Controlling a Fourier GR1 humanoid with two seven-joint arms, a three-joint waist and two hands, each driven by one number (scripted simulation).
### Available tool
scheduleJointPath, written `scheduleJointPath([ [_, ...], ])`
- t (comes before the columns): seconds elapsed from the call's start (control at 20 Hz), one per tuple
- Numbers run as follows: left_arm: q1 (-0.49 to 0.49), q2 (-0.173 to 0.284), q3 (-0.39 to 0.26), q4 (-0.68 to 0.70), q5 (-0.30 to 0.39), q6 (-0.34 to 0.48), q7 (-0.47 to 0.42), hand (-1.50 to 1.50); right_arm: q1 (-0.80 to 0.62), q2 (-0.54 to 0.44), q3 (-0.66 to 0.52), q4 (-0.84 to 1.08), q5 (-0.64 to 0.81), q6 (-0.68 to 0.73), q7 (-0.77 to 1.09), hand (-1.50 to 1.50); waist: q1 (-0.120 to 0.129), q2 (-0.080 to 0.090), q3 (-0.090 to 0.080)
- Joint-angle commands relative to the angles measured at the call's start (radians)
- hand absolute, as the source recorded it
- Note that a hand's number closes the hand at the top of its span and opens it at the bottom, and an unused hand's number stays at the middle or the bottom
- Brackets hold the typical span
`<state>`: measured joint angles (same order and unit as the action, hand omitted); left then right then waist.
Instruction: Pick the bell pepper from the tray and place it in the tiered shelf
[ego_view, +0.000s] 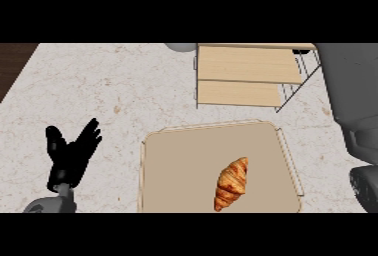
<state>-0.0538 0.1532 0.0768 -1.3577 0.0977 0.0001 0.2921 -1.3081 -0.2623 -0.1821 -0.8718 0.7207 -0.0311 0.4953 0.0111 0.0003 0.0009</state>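
Observation:
No bell pepper shows anywhere in the head view. The tan tray (170, 170) lies at the lower middle and carries only a croissant (232, 183). The tiered shelf (247, 65), three wooden boards in a wire frame, stands at the far side with nothing visible on any board. My left hand (72, 150) rests open on the counter left of the tray, fingers up. My right forearm (351, 90) rises large and grey along the right edge, reaching up beside the shelf. Only a small dark bit (303, 51) shows at the shelf's far right corner; what it is I cannot tell.
The marble counter (111, 90) stretches wide to the left of the shelf and tray. Its dark wooden edge (15, 60) shows at the far left corner. A grey round object (179, 47) sits just behind the shelf's left corner.

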Motion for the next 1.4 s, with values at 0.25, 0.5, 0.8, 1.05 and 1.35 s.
scheduleJointPath([
  [0.25,0.008,0.011,0.005,-0.014,-0.001,-0.011,0.004,0.0,-0.011,0.038,-0.153,-0.032,-0.156,-0.12,-0.006,-1.5,0.0,0.0,-0.001],
  [0.5,-0.003,0.006,0.002,-0.009,-0.005,-0.005,0.025,0.0,-0.047,0.008,-0.247,-0.048,-0.25,-0.167,0.001,-1.5,-0.003,0.0,-0.001],
  [0.8,-0.003,0.006,0.025,0.035,0.007,-0.013,-0.01,0.0,-0.055,-0.103,-0.235,-0.1,-0.169,-0.259,0.087,-1.5,-0.014,-0.003,-0.002],
  [1.05,0.028,0.025,0.019,-0.022,0.012,-0.033,0.02,0.0,0.033,-0.217,-0.351,-0.117,-0.208,-0.328,0.062,-1.5,-0.012,-0.002,0.0],
  [1.35,0.027,0.013,0.026,-0.02,0.006,-0.015,0.013,0.0,0.156,-0.327,-0.434,-0.211,-0.35,-0.184,0.092,-1.5,-0.02,-0.005,0.0],
])
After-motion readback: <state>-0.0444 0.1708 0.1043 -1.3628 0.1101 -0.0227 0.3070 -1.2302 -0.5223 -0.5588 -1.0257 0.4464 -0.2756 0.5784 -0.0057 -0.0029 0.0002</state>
